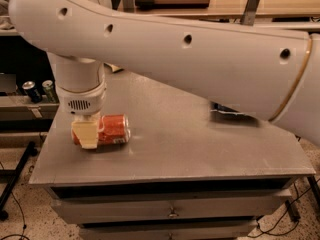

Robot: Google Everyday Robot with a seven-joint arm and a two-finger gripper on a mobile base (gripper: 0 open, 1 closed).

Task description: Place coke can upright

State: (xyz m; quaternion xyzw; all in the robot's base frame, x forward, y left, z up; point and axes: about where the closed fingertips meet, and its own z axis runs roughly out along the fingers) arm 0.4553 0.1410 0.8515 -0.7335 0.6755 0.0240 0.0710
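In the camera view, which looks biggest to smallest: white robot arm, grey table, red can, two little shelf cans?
White plastic robot arm and grey metal table: both huge, arm nearer, so unsure.
Red aluminium coke can, lying on the table's left, cream tool at its end.
Two small dark cans on the left shelf: alike, farther back.
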